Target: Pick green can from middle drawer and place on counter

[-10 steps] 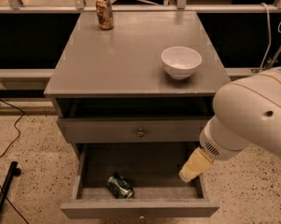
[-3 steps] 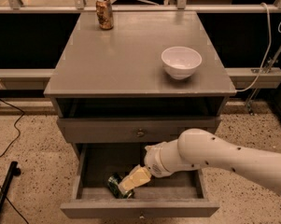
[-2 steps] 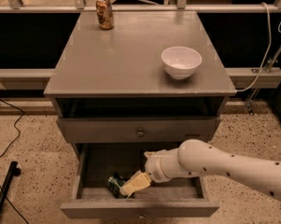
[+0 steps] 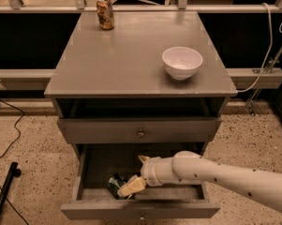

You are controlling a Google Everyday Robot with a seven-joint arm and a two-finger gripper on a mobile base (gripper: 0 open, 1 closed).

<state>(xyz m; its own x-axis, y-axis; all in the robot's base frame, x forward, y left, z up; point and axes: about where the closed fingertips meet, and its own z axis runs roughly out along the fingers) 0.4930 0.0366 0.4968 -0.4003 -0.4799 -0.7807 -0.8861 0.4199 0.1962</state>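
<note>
The green can (image 4: 116, 183) lies on its side in the open grey drawer (image 4: 140, 210), near the front and left of the middle. My white arm reaches in from the right. My gripper (image 4: 129, 188) is inside the drawer, right at the can, with a cream fingertip (image 4: 133, 187) over its right side. The can's right half is hidden behind the finger. The grey counter (image 4: 131, 55) is the cabinet top above.
A white bowl (image 4: 181, 62) stands on the right of the counter. A rust-brown and orange can (image 4: 105, 13) stands at its back left. A shut drawer with a round knob (image 4: 140, 133) is above the open one. A black stand (image 4: 4, 191) is on the floor at left.
My arm has swung from the drawer's right side across to the left and lower, bringing the gripper onto the green can. The can has stayed in place.
</note>
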